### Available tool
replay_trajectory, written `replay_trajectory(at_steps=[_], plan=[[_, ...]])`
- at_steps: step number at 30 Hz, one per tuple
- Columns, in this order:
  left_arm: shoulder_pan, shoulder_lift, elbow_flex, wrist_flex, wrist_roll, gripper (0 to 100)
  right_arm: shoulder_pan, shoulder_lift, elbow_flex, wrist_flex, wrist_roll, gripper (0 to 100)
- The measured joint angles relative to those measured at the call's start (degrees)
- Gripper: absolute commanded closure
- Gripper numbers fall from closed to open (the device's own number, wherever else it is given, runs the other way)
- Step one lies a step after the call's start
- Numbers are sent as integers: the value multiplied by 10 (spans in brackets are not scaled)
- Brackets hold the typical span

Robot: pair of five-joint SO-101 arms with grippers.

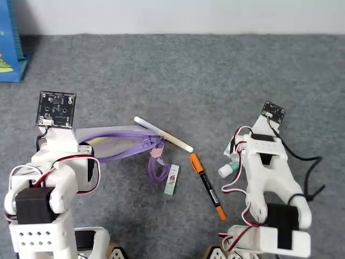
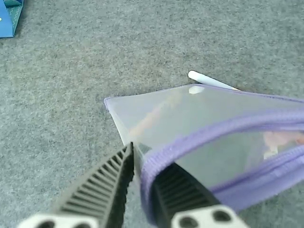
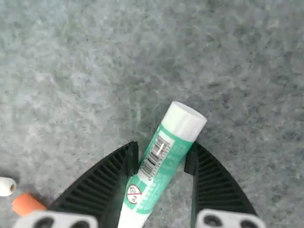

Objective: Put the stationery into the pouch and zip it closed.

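Purple pouch in left hand (glue stick in right hand).

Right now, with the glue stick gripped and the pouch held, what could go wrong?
The right gripper holds the glue stick slanted, so it might swivel or slip. The left gripper pinches the pouch at one end only, so its mouth may sag shut. The white pen by the pouch could get knocked away.

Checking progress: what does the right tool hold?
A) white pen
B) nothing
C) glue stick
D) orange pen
C: the right tool is clamped on the green-and-white glue stick.
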Motion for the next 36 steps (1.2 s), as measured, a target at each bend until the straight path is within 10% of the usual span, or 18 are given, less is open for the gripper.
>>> replay_trajectory(at_steps=[18, 36], plan=[[0, 0, 1, 0, 0, 988, -47, -279, -6, 170, 82, 991], [0, 0, 1, 0, 0, 987, -370, -699, -6, 101, 136, 991]])
